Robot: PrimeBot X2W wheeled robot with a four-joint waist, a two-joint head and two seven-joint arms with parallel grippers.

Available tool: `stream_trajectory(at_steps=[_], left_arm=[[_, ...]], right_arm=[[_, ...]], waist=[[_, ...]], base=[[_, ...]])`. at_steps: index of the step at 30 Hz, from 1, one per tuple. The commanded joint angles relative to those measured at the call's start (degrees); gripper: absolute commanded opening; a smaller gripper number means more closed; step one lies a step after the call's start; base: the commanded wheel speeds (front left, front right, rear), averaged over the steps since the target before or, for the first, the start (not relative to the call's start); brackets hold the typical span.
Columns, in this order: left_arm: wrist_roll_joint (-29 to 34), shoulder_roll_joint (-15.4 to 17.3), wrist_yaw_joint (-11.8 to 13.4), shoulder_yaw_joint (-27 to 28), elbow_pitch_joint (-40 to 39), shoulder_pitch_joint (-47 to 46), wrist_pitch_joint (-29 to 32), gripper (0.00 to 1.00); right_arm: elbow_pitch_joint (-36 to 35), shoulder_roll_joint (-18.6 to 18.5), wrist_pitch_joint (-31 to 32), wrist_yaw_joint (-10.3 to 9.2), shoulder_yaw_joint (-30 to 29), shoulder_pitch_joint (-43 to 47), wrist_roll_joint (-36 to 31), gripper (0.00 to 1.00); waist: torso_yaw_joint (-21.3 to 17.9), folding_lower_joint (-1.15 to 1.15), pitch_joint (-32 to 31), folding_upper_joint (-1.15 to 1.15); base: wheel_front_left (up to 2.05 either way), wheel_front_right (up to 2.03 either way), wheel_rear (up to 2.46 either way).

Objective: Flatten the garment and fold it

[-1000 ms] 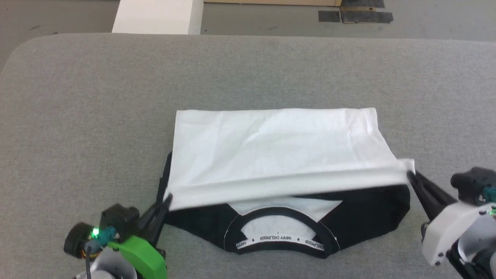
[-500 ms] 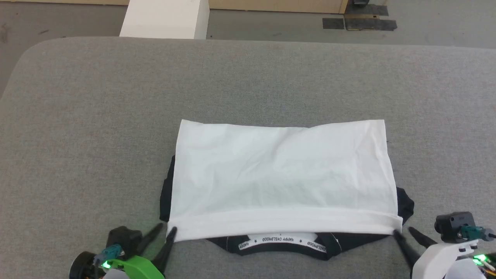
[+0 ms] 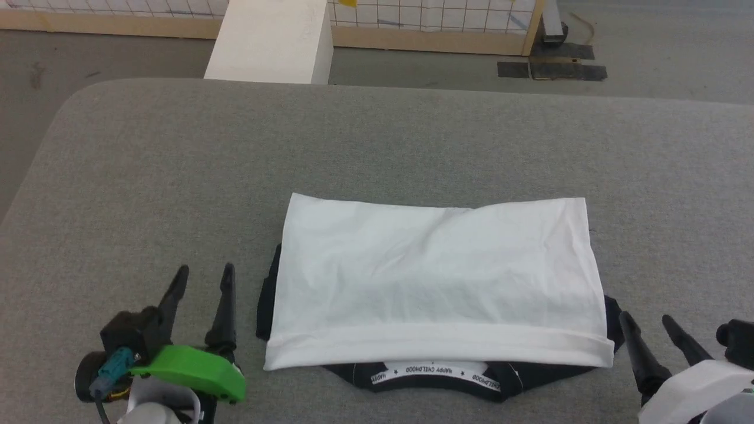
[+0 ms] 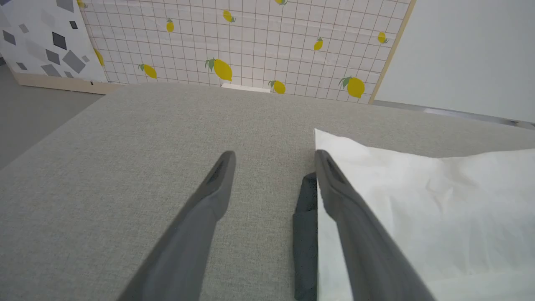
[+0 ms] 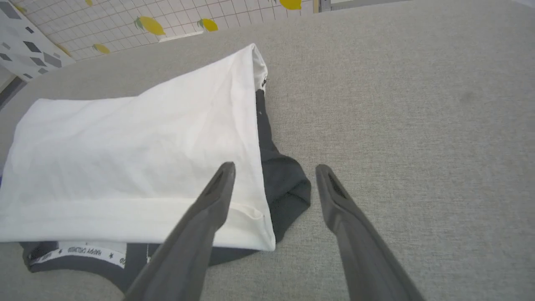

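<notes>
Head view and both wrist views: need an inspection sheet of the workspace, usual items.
Surface: grey fabric tabletop, flat.
Job's things: garment folded, white body over black sleeves, collar at the near edge, light wrinkles.
Clutter: nothing seen.
Grippers: left gripper open, beside the garment's left edge; right gripper open, beside its right edge; neither holds anything.
Cables: dark lead at the left wrist.
Surroundings: white block beyond the table, lemon-print panel, black tape on the floor.

Grey table (image 3: 377, 141), lemon-print wall (image 4: 250, 42), grey floor (image 3: 118, 59).
</notes>
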Motion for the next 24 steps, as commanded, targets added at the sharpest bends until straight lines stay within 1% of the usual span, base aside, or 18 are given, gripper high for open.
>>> stream_trajectory(at_steps=[1, 4, 8, 11, 15, 19, 24], left_arm=[[2.14, -1.84, 0.47, 2.37, -1.60, -0.72, -0.41, 1.00], [5.82, -4.67, -0.56, 5.83, -2.90, -1.82, -0.43, 1.00], [9.71, -8.23, -2.77, 9.55, -2.63, -3.58, -0.43, 1.00], [12.06, -10.73, -4.30, 12.30, -2.09, -4.71, -0.44, 1.00], [14.38, -13.16, -6.50, 14.86, -0.84, -5.59, -0.44, 1.00], [16.14, -14.97, -8.81, 16.44, 0.67, -6.00, -0.44, 1.00], [17.93, -16.69, -10.81, 18.19, 1.76, -5.88, -0.44, 1.00]], right_arm=[[0.18, 0.61, -1.20, -0.09, -0.60, -2.06, 0.60, 1.00], [1.89, 1.31, -2.10, -0.09, -0.84, -4.66, 0.42, 1.00], [6.45, 1.91, -1.57, -0.09, -1.74, -8.66, -0.10, 1.00], [11.24, 2.19, 1.01, -0.09, -2.50, -11.75, -0.64, 1.00], [16.64, 2.31, 5.14, -0.09, -2.90, -15.44, -2.34, 1.00], [21.04, 2.35, 9.36, -0.09, -2.69, -18.29, -2.53, 1.00], [25.75, 2.37, 15.05, -0.09, -1.53, -20.51, -1.57, 1.00]], waist=[[0.70, 0.01, -0.41, 0.00], [1.01, 0.01, -0.45, 0.00], [1.22, 0.01, -0.31, 0.00], [1.16, 0.01, -0.01, 0.00], [1.12, 0.01, 0.47, 0.00], [1.13, 0.01, 0.75, 0.00], [1.21, 0.01, 0.81, 0.00]], base=[[0.00, 0.00, 0.00], [0.00, 0.00, 0.00], [0.00, 0.00, 0.00], [0.00, 0.00, 0.00], [0.00, 0.00, 0.00], [0.00, 0.00, 0.00], [0.00, 0.00, 0.00]])
